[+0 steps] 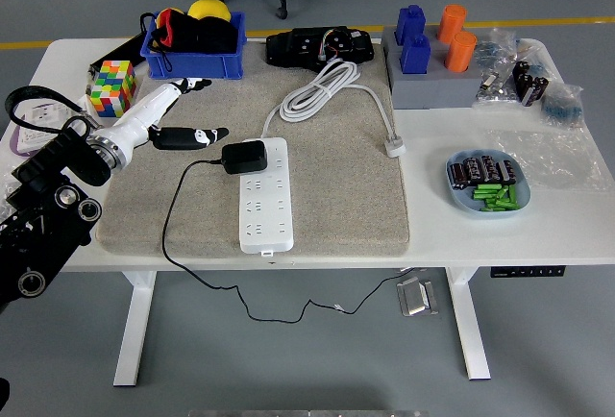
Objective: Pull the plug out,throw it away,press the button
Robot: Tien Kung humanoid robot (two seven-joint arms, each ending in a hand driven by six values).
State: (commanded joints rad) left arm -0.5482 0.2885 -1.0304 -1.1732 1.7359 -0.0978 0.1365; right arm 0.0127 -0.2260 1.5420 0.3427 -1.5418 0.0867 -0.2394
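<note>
While the left hand [183, 119] is held just left of the black plug [244, 157], its fingers are spread and nothing is gripped. The plug is seated in the far-left sockets of the white power strip [263, 196] on the grey mat [365, 196]. If it is pulled aslant, the unheld strip could be dragged along, and the trailing black cable [173, 215] could snag.

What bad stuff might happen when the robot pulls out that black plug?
The power strip lies loose on the mat, so it may lift or slide with the black plug. The plug's thin cable hangs off the table's near edge and could snag. The left hand is open, short of the plug.
</note>
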